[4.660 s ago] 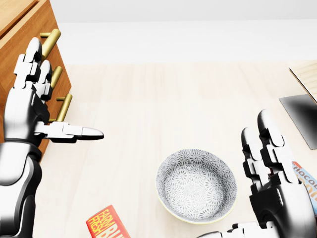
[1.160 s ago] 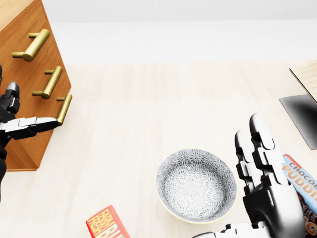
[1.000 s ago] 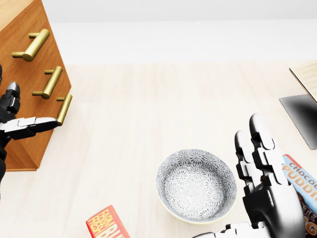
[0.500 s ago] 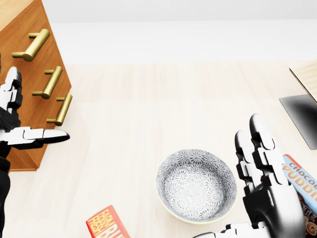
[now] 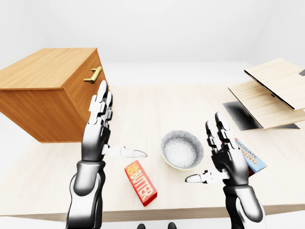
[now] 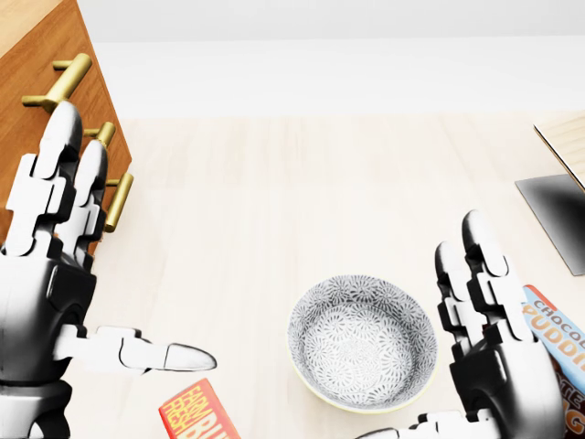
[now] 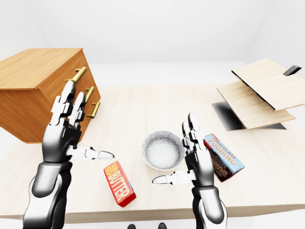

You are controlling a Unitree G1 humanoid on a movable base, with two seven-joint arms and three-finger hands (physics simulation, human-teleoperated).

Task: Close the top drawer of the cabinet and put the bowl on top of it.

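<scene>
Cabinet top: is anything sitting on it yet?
Nothing shows on the cabinet top: bare wood in both eye views, with only its leftmost corner cut off by the frame. The bowl sits on the table.

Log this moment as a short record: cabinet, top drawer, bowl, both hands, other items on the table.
cabinet: wooden, brass handles, on the table, right-eye view's left
top drawer: looks flush with the front
bowl: patterned, empty, upright on the table, not yet on the cabinet
left hand: open, empty, near the cabinet front
right hand: open, empty, beside the bowl
other items: butter box; chocolate pudding box
</scene>
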